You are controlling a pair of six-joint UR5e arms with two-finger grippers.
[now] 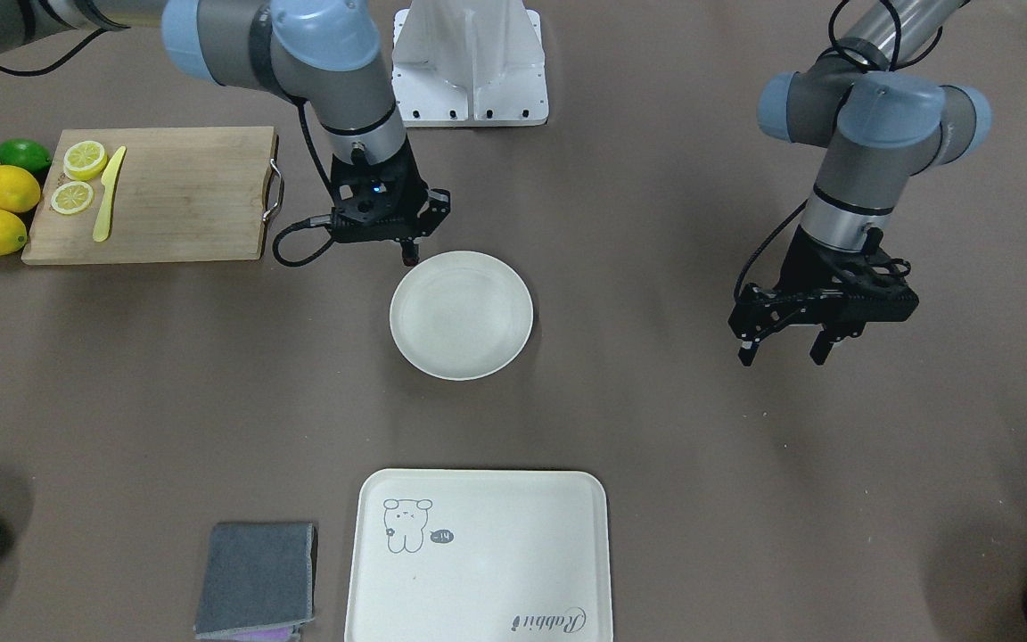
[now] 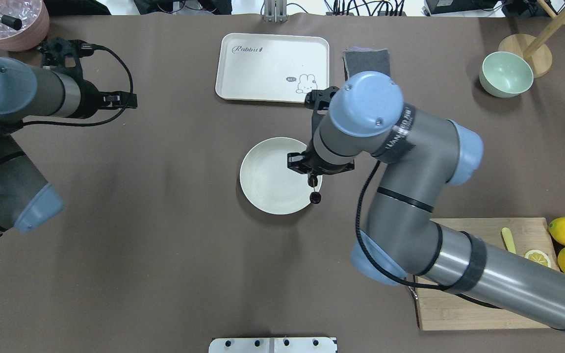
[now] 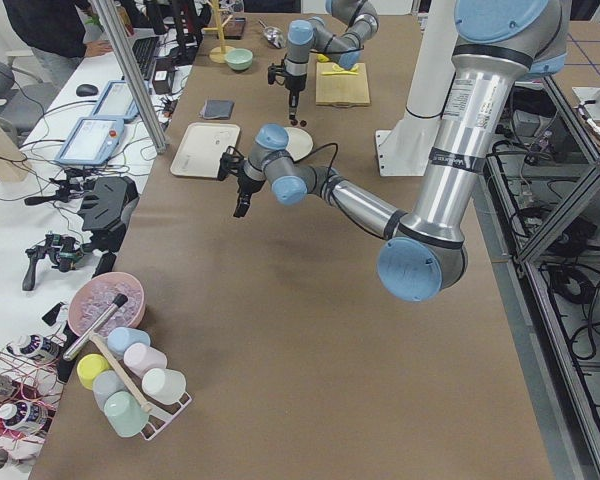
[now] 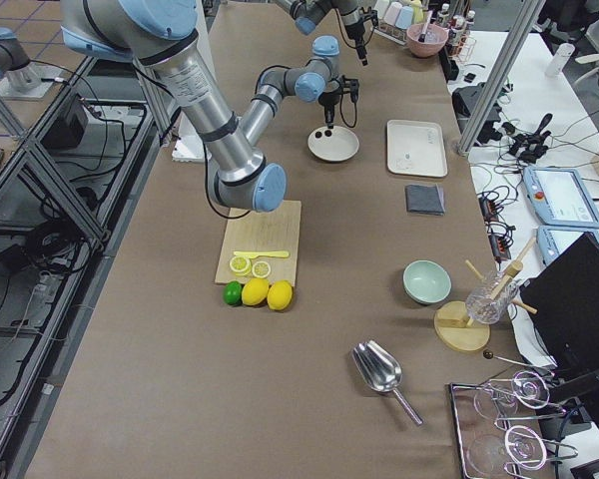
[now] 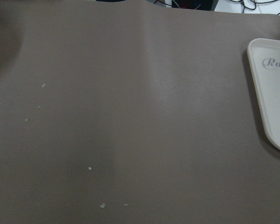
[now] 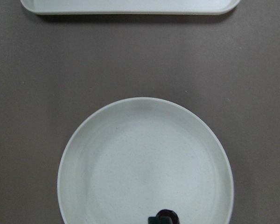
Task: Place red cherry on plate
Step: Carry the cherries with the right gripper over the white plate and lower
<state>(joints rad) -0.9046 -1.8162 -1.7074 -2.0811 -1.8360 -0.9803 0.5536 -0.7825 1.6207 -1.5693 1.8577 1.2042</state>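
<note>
Brown is the table (image 2: 165, 255), and a round white plate (image 2: 263, 166) sits in the middle of it. The right gripper (image 2: 313, 182) is above the plate. Its jaws are pinched tight on the thin stem of the cherry (image 2: 316, 197). The dark cherry hangs down from the jaws in the air. In the overhead view it hangs over the rim of the plate at about 4 o'clock. In the right wrist view it shows at 6 o'clock, well inside the rim.

The left gripper (image 1: 784, 355) hangs over the table, well apart from the plate, at about 10 o'clock from it in the overhead view. Its jaws are spread apart with nothing between them.

Seen from overhead, a white tray (image 2: 263, 63) with a little animal drawing lies at 12 o'clock from the plate. A grey cloth (image 2: 366, 58) lies just beside the tray at its 3 o'clock. A green bowl (image 2: 505, 73) stands far off at 2 o'clock. A wooden board (image 1: 184, 196) lies at 4 o'clock. On it are lemon slices (image 1: 86, 159) and a yellow knife (image 1: 110, 193). Two lemons (image 1: 11, 189) and a lime (image 1: 24, 154) lie just beside the board's short end.
</note>
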